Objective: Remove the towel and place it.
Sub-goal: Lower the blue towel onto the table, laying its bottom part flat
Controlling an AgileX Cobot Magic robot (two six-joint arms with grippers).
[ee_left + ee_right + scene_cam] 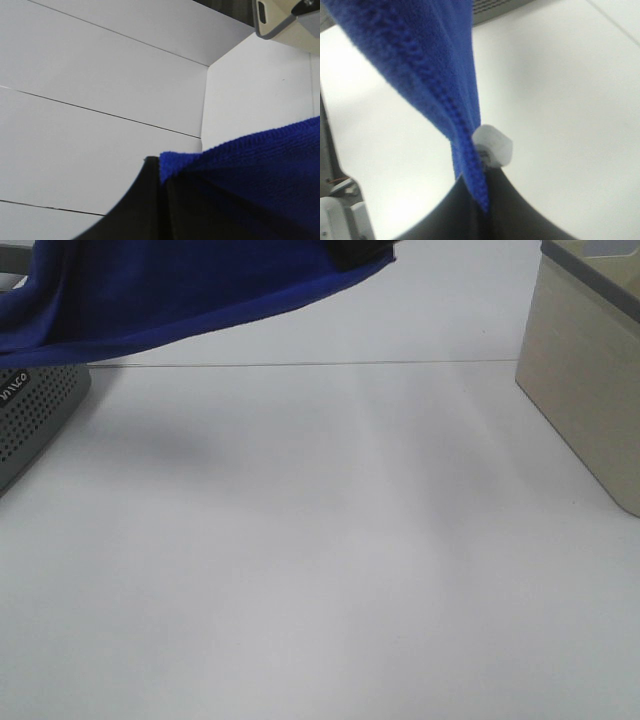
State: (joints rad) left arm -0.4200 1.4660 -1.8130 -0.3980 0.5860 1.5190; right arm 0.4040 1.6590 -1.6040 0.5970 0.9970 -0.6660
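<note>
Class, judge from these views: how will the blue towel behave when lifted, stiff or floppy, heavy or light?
Probably floppy: the towel sags in a curve. Likely light: the left claw and right claw hold it by pinched edges. Its fuzzy weave should resist slipping.

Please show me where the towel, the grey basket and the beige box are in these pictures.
towel [190, 290], high view, the middle of the hanging blue cloth.
grey basket [35, 415], high view, its perforated side wall.
beige box [585, 390], high view, its side wall.

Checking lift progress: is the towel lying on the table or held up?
Held up: the towel hangs above the table, pinched in the left hand and the right hand.
</note>
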